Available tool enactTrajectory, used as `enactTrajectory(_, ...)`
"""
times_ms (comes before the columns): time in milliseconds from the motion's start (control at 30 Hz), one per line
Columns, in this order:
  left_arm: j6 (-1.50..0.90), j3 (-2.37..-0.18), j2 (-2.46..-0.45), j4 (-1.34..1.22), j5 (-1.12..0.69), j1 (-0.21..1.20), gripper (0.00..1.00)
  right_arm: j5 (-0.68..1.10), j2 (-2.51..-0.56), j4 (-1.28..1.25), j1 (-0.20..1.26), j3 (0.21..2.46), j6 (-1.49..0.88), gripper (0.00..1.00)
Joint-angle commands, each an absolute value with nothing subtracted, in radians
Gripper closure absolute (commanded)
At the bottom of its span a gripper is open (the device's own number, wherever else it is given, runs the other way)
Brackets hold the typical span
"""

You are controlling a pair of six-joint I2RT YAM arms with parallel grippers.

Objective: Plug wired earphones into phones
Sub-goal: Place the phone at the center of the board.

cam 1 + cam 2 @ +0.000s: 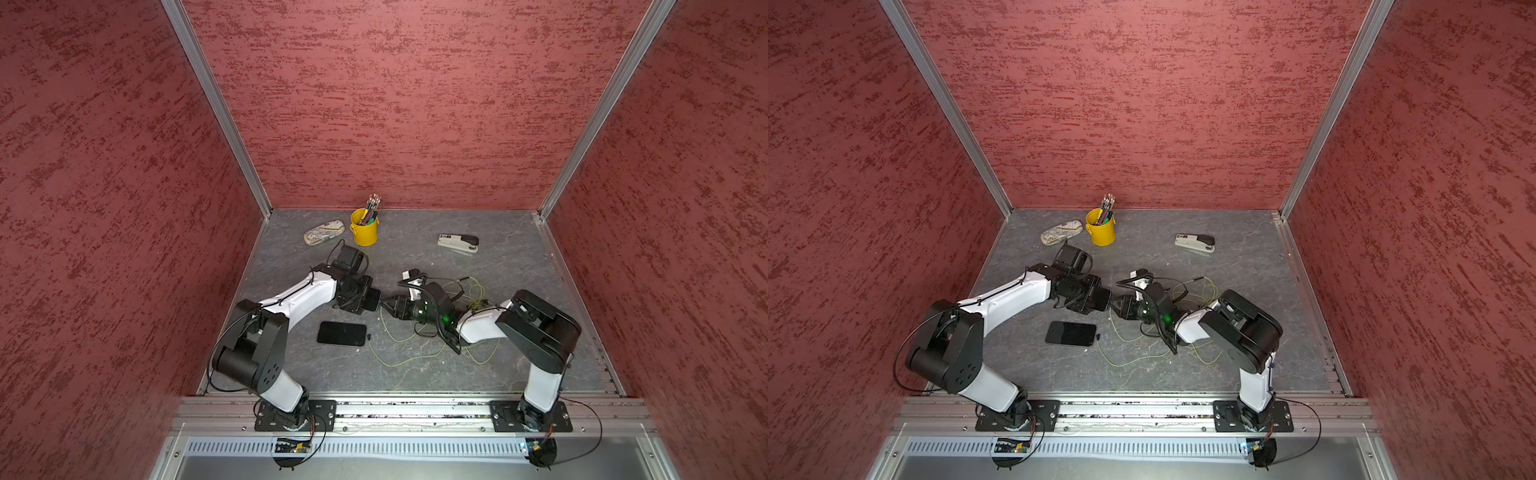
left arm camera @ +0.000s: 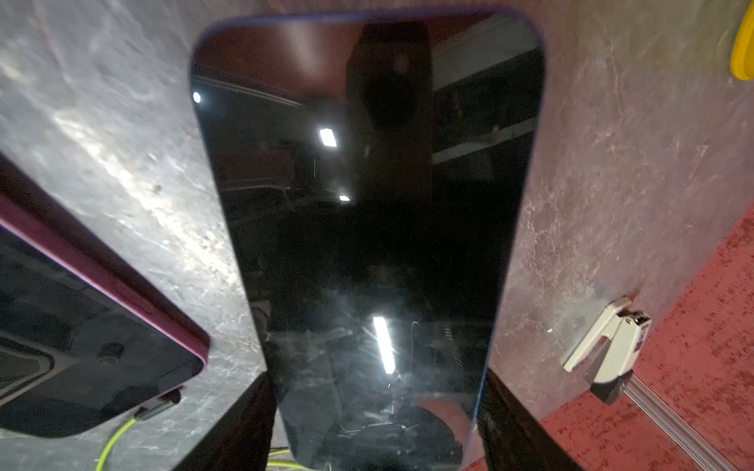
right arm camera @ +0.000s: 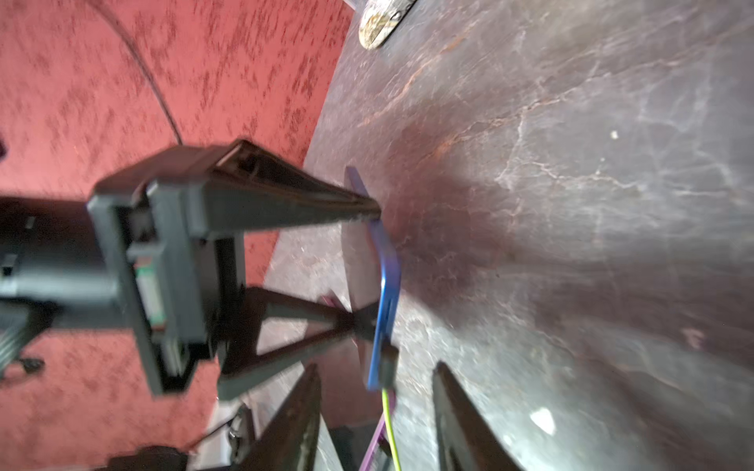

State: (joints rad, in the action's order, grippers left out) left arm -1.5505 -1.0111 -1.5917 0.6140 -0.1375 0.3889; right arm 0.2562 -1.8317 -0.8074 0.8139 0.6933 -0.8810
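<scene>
The black plug (image 3: pixel 387 365) sits at the blue end edge of the phone (image 2: pixel 367 204), and its lime-green cable (image 3: pixel 390 424) trails back toward me. It looks to be in the socket, but the right wrist view is blurred, so I cannot tell whether it is pushed fully home. My left hand (image 2: pixel 377 375) clamps that phone by its long sides, near the middle of the counter (image 1: pixel 498 332). My right hand (image 1: pixel 386 308) is spread, with one finger on each side of the plug and touching neither it nor the phone — it holds nothing. The second phone (image 1: pixel 341 333) lies flat just beside, with its own plug (image 1: pixel 368 335) at its end.

My worry is the cable. It runs out between my right fingers into the loose loops (image 1: pixel 399 361) lying under and around my right arm. If I back away carelessly, a finger or the wrist could catch a strand and drag the plug out, or tug the phone askew in the left grip. A half-seated plug would likely come out at the first pull.
</scene>
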Motion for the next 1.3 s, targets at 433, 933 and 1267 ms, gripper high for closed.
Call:
enactTrajectory(433,-1.531,-1.287,-1.900,0.781,0.138,0.364,0.36,-0.163,-1.393,-0.453,0.818,0.570,-0.724,0.43)
enactTrajectory(933,-1.233,-1.228,-1.576,0.803,0.210,0.294,0.01,-0.449,-1.167,-0.305,0.818,0.620,-0.417,0.01)
enactTrajectory(1267,-0.587,-0.981,-1.210,0.418,0.277,0.094,0.00,-0.603,-1.150,-0.611,0.586,0.558,-0.142,0.02)
